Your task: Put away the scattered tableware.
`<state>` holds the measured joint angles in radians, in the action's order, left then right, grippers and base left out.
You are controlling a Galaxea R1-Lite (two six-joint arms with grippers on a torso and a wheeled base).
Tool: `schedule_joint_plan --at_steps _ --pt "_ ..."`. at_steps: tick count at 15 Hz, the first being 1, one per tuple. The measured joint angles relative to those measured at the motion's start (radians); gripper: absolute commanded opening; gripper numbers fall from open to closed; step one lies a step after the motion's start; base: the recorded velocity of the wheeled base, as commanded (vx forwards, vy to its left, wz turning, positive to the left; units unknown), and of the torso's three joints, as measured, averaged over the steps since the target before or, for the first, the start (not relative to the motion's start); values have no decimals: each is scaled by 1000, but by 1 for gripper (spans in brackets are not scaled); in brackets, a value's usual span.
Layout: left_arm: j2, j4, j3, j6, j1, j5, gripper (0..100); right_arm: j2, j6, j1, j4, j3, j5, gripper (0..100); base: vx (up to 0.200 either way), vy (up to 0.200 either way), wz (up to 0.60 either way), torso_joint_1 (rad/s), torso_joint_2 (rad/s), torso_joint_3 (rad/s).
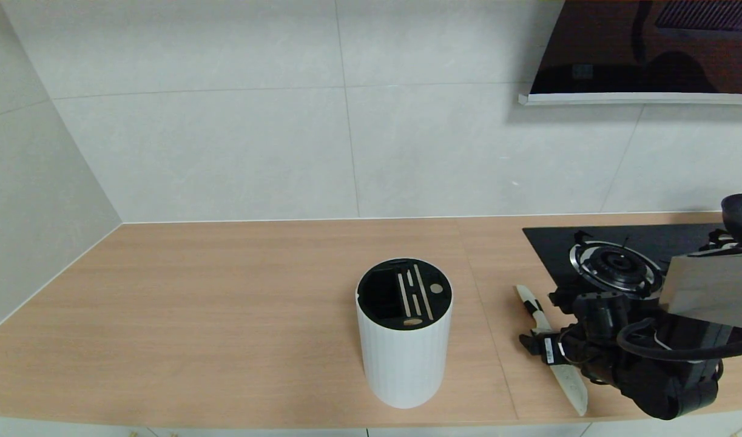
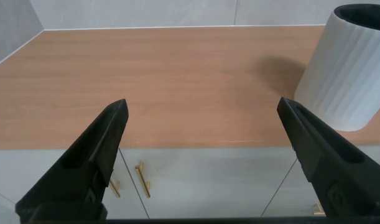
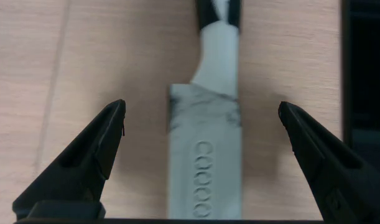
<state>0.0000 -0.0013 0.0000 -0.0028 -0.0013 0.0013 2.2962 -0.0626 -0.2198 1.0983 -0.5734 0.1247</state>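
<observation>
A knife (image 1: 572, 385) with a white marbled blade and a black-and-white handle lies flat on the wooden counter (image 1: 225, 315), just left of the cooktop. My right gripper (image 1: 546, 331) hovers right above it, open, with one finger on each side of the blade (image 3: 205, 124) and not touching it. A white ribbed knife holder (image 1: 405, 340) with a black slotted top stands upright mid-counter, left of the knife. My left gripper (image 2: 202, 155) is open and empty, in front of the counter's front edge, with the holder (image 2: 345, 68) off to one side.
A black cooktop with a burner (image 1: 616, 264) sits right of the knife, a dark pot (image 1: 741, 215) at its far edge. A range hood (image 1: 644, 48) hangs above. Cabinet doors with gold handles (image 2: 143, 180) lie below the counter edge. Tiled walls close the back and left.
</observation>
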Motion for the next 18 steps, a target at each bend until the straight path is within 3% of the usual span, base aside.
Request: schedule_joint_plan --at_steps 6,7,18 --pt "0 0 0 0 0 0 100 9 2 1 1 -1 18 100 0 0 0 0 0 0" --pt "0 0 0 0 0 0 100 9 3 1 1 0 19 0 0 0 0 0 0 0" --pt "0 0 0 0 0 0 100 5 2 -3 -2 6 20 0 0 0 0 0 0 0"
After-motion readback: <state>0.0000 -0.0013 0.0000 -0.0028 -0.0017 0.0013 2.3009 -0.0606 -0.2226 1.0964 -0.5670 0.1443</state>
